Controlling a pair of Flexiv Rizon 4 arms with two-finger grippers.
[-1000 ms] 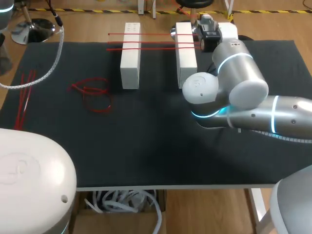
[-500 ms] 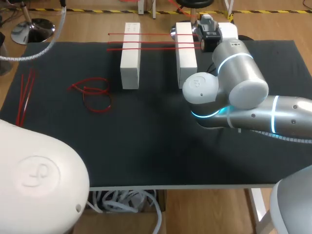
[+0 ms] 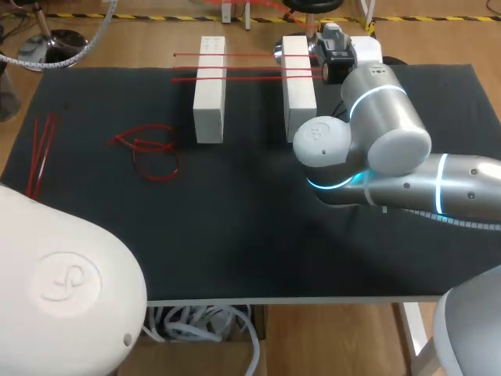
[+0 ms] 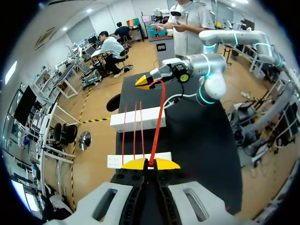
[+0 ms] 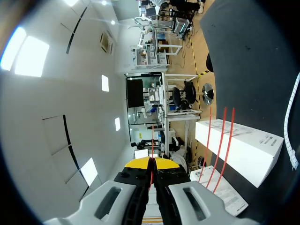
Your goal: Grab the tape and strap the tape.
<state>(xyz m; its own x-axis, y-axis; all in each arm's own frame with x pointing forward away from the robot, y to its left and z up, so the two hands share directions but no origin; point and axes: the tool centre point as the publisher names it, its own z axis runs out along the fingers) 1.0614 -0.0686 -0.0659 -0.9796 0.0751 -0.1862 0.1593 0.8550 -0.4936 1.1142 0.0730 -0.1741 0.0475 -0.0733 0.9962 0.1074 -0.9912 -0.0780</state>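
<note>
Left gripper [image 4: 150, 163]: fingers closed on 1 end of a thin red strap [image 4: 158, 117], yellow tips pinched together on it. From there the strap runs up and ahead to the right gripper [image 4: 143, 80], which is also clamped on it. The right wrist view confirms this, with the strap coming straight out from between its closed tips. So the strap is off the table, held at both ends and hanging over the blocks.

On the black table [image 3: 235, 235]:
- 2 white blocks stand side by side near the far edge, the left block [image 3: 210, 90] and the right block [image 3: 298, 78], with a gap between them.
- 3 more straps [image 3: 250, 69] lie across the tops of both blocks, roughly parallel, bridging the gap.
- The right arm reaches in from the right. Its wrist is just beside the far end of the right block.
- A tangled strap loop [image 3: 150, 149] lies on the table left of the blocks.
- A few spare straps [image 3: 39, 153] lie straight, near the left edge.
</note>
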